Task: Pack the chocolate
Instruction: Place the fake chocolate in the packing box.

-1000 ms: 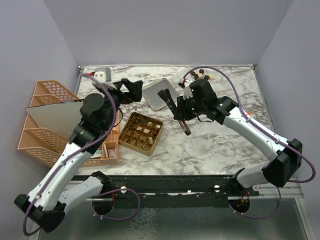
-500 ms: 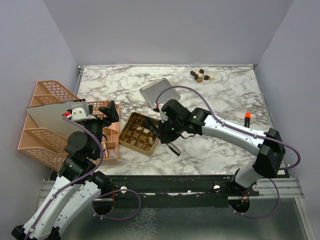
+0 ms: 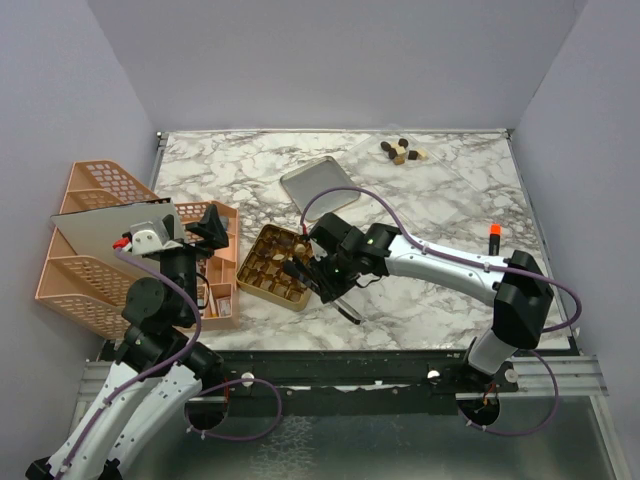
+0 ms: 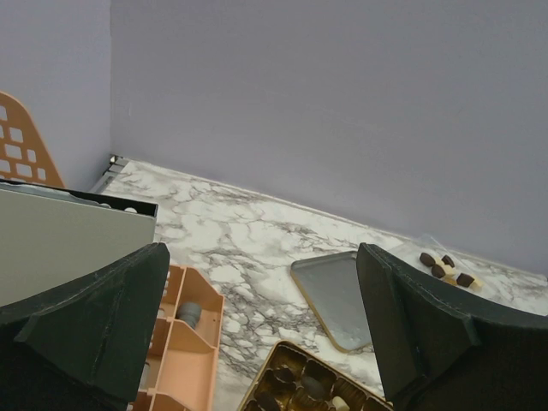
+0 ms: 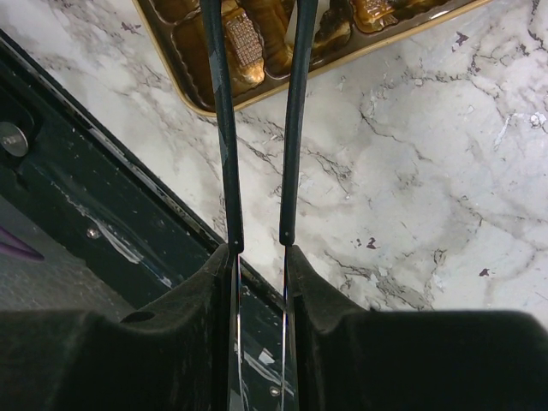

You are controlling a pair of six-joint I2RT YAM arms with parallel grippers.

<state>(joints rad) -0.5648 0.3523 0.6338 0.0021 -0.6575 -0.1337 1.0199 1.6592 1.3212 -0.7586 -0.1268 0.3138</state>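
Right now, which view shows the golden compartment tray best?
The top external view: it shows nearly the whole golden tray from above; the right pincer, holding tongs, covers its right side. The left wrist view catches only one corner, the right wrist view only one corner, close up.

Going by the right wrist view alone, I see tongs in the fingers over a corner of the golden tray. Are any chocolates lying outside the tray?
Observer: Yes, a small cluster of loose chocolates lies by the far edge of the marble table, right of centre and well apart from the tray.
Operator: Where is the other arm?
Observer: The left gripper hangs over the peach organiser left of the tray, fingers wide open and empty.
Operator: Any lid in sight?
Observer: A flat square lid lies on the marble just beyond the tray.
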